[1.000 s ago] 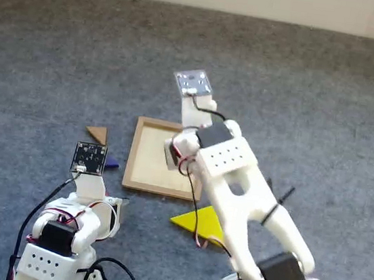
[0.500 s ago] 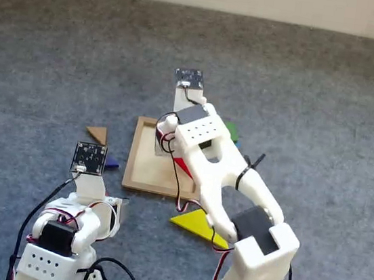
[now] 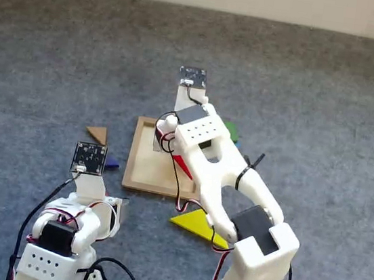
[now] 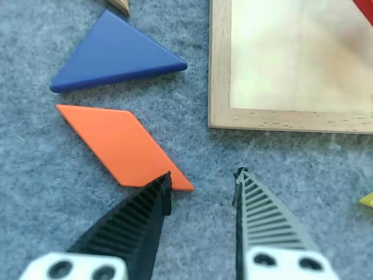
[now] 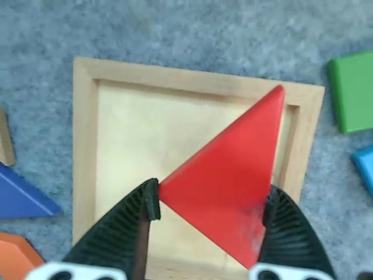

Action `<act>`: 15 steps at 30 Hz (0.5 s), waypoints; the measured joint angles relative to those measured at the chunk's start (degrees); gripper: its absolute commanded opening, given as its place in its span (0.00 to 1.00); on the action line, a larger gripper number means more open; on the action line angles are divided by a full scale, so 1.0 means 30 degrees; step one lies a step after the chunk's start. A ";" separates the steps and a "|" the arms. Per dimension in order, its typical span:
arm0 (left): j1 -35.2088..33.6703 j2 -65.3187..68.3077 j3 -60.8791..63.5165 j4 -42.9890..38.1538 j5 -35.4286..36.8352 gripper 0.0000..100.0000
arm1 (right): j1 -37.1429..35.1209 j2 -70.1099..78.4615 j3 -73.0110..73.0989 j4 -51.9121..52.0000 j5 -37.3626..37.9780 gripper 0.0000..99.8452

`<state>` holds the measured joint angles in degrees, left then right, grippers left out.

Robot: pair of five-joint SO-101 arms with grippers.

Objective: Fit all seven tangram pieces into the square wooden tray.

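Note:
My right gripper [image 5: 210, 201] is shut on a large red triangle [image 5: 233, 175] over the square wooden tray [image 5: 84, 151]; one tip of the triangle lies across the tray's rim. In the high view the red triangle [image 3: 182, 165] peeks out under the right arm above the tray [image 3: 139, 186]. My left gripper [image 4: 203, 175] stands open over the carpet, just off the tray's corner [image 4: 219, 87]. An orange parallelogram [image 4: 119, 146] touches one of its fingertips [image 4: 166, 178], and a blue triangle [image 4: 113, 55] lies beyond it.
A yellow triangle [image 3: 197, 224] lies in front of the tray beside the right arm. A green piece [image 3: 230, 129] and a light blue piece [image 5: 364, 163] sit to the tray's right. A tan triangle [image 3: 97, 133] lies to its left. Grey carpet stretches all round.
The right arm has swung left and forward over the tray with the red triangle, then nearly stopped. The left arm has not moved.

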<state>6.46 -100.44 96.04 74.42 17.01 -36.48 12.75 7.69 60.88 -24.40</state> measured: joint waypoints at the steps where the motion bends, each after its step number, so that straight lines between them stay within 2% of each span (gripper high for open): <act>1: 0.0000 0.0000 0.0000 0.0000 0.0000 0.18 | 0.0000 0.0000 0.0000 0.0000 0.0000 0.16; 6: 0.0000 0.0000 0.0000 0.0000 0.0000 0.18 | 0.0000 0.0000 0.0000 0.0000 0.0000 0.26; 15: 0.0000 0.0000 0.0000 0.0000 0.0000 0.18 | 0.0000 0.0000 0.0000 0.0000 0.0000 0.27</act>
<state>6.46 -100.44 96.04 74.42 17.01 -36.48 12.75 7.69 60.88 -24.40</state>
